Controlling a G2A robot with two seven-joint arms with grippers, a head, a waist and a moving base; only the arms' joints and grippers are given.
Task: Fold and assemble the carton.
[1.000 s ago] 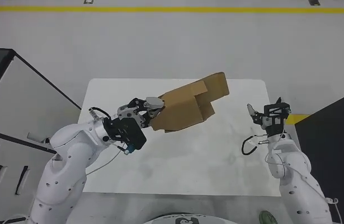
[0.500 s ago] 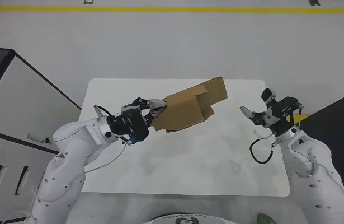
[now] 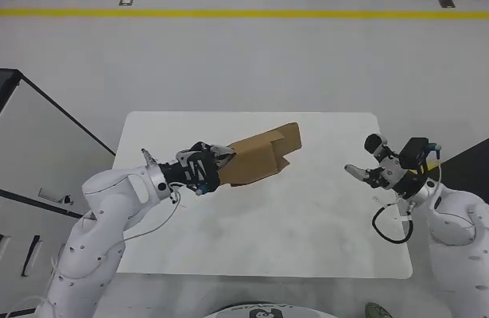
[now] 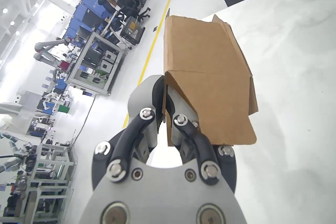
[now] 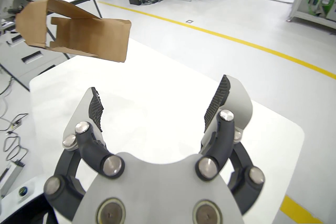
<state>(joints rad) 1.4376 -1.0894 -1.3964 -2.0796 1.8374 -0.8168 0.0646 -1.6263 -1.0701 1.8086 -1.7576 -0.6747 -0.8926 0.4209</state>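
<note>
Carton [image 3: 260, 155] board is seen as a brown, partly opened sleeve, held clear of the white surface [image 3: 324, 230] over its far middle part, with one end pointing toward the right. In the left wrist view the carton [image 4: 207, 72] is pinched by the left gripper [image 4: 166, 101] at the edge of a single panel at the near end, the pads being pressed together on that one thickness of board. From the top view the left gripper [image 3: 226, 157] is placed at the carton's end nearest the left arm. The right gripper [image 3: 359, 173] is held over the right side of the surface, well apart from the carton, with its fingers spread and nothing between them. In its own view the right gripper [image 5: 157, 99] is turned toward the carton [image 5: 78, 30], whose open end and loose flaps can be made out.

The board is judged to be light and fairly stiff across each panel, yet ready to hinge at its creases. With only one edge gripped, the free end is likely to sway or sag. A second hold is best taken on the far end, on a main panel close to a crease rather than on a loose flap, and with moderate pressure, since such board is easily dented or creased in the wrong place.
</note>
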